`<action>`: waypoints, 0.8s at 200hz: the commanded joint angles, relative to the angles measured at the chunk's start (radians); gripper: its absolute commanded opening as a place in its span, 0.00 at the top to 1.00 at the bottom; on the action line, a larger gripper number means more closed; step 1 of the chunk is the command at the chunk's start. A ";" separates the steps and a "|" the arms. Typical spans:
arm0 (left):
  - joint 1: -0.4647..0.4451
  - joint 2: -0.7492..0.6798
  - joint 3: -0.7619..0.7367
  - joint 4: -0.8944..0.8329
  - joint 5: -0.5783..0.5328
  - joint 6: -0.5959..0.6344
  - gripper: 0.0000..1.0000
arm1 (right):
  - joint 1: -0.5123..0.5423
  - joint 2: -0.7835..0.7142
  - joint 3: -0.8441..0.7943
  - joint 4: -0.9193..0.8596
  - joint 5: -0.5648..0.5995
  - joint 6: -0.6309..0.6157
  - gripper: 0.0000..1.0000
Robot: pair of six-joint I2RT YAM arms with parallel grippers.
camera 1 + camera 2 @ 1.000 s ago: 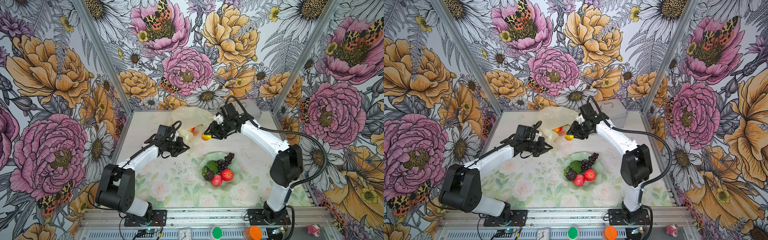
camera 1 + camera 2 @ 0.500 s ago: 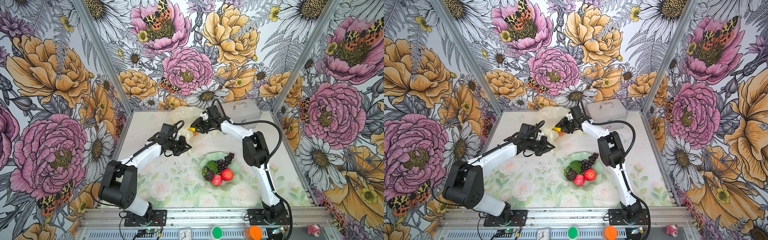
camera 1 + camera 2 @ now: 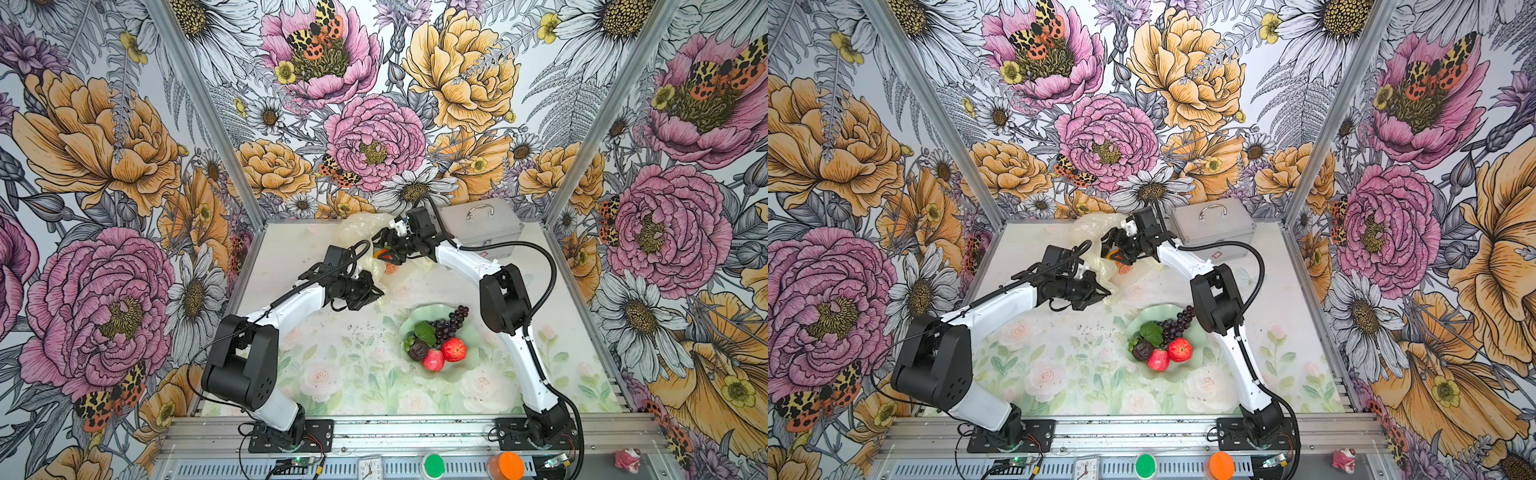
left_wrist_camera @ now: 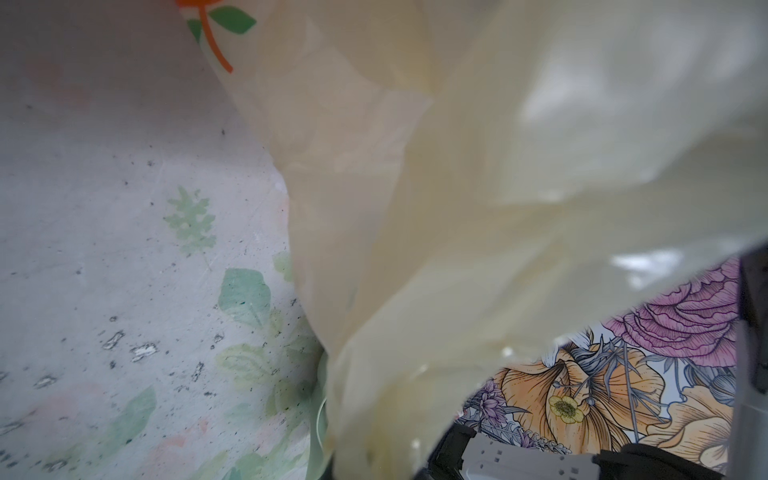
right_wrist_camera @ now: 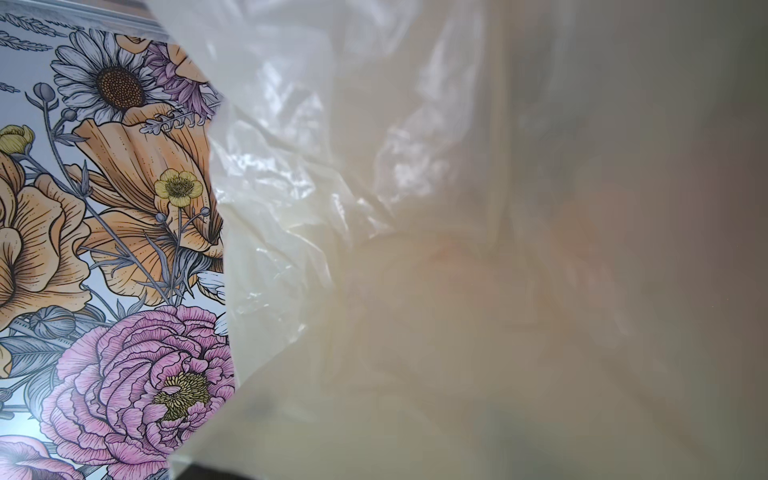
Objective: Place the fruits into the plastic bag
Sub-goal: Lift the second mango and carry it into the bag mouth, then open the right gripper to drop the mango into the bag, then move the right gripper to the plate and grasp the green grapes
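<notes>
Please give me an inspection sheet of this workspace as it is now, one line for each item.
Surface: floral table, dark specks near the middle.
Job's things: plastic bag at the back; mango at its mouth; two apples, grapes, leaf, dark fruit in the dish.
Clutter: metal case, back right.
Grippers: left gripper shut on the bag's edge; right gripper open at the mango.
Cables: black conduit arcs beside the right arm.
Surroundings: floral walls; nothing seen intruding.
</notes>
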 commanded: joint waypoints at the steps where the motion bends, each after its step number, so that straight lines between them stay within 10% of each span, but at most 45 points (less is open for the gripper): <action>1: 0.021 -0.011 -0.005 0.013 -0.016 0.013 1.00 | -0.015 -0.159 -0.105 0.011 0.004 -0.032 0.20; 67: 0.046 0.005 -0.005 0.045 0.010 0.032 1.00 | -0.046 -0.528 -0.497 -0.130 0.058 -0.169 0.11; 160: 0.050 0.012 -0.015 0.046 0.025 0.063 1.00 | 0.119 -0.774 -0.623 -0.848 0.348 -0.645 0.00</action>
